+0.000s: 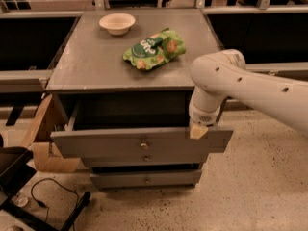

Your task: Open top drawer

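The top drawer is a wide grey drawer with a small round brass knob. It stands pulled out from the grey cabinet, its dark inside showing behind the front panel. My gripper hangs from the white arm at the right end of the drawer's front panel, at its top edge. Two narrower grey drawers sit below it, the middle one and the bottom one.
A white bowl and a green snack bag lie on the cabinet top. A cardboard box stands to the cabinet's left. A black cable and a dark object lie on the floor at lower left. Dark counters flank the cabinet.
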{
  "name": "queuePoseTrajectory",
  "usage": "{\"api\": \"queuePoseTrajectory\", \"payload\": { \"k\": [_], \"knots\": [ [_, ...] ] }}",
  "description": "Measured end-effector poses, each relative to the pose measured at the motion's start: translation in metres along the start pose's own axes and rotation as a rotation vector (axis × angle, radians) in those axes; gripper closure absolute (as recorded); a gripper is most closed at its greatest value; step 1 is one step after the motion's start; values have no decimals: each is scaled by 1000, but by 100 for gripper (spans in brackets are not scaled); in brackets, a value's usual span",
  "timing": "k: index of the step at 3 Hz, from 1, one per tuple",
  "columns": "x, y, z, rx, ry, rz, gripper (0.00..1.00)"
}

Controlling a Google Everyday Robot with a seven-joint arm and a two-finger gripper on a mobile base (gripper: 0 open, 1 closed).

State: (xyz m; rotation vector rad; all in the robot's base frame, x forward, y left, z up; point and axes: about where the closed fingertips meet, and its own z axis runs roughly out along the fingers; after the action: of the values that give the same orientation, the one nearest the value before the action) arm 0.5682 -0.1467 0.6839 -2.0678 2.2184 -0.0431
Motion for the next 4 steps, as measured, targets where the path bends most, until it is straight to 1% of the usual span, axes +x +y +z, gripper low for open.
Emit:
{"api": "queuePoseTrajectory", "payload": {
  "k": [1,4],
  "knots": [
    [0,0,0,0,0,0,100],
    [25,52,-15,-58,38,67,100]
  ]
}}
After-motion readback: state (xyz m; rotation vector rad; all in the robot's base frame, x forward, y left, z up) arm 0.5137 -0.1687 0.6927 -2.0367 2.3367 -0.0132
